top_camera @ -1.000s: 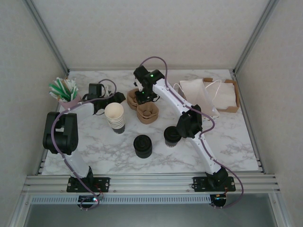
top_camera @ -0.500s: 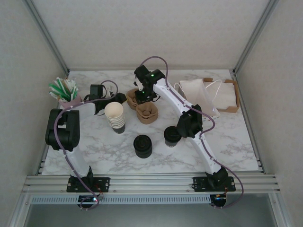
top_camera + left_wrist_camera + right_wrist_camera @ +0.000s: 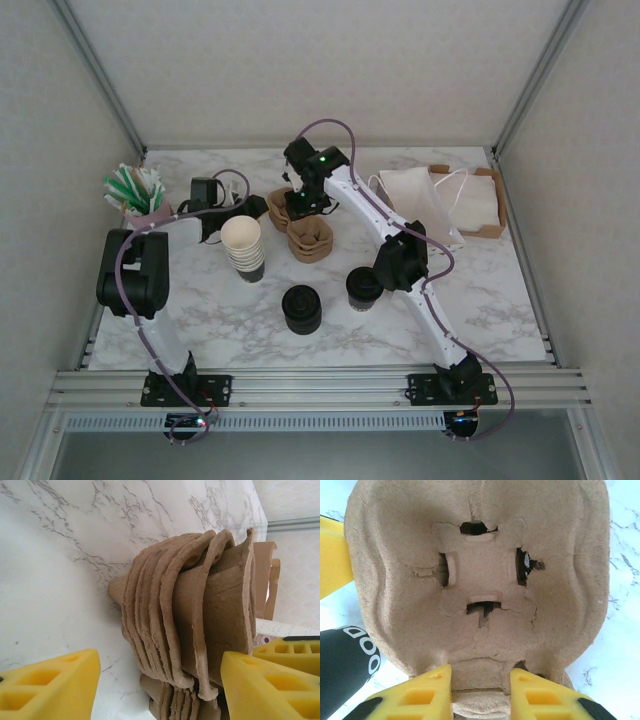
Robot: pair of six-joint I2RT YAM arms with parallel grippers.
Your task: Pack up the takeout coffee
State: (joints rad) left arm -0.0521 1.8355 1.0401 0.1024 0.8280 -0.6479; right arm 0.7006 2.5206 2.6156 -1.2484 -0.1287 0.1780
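Marble tabletop point(image 3: 480, 290) is looking busy: the right gripper point(image 3: 479, 677) is pinching the rim of the top pulp cup carrier point(image 3: 475, 580), while the left gripper point(image 3: 160, 672) is sitting at the carrier stack point(image 3: 185, 615) with its fingers spread apart. The takeout coffee point(image 3: 363, 288) is standing nearer the front, just right of the stack of black lids point(image 3: 301, 308).

We take this for a robotics lab cell: a marble-look tabletop point(image 3: 500, 300) walled by plain white panels point(image 3: 320, 70), with aluminium rails point(image 3: 320, 382) along its near edge.
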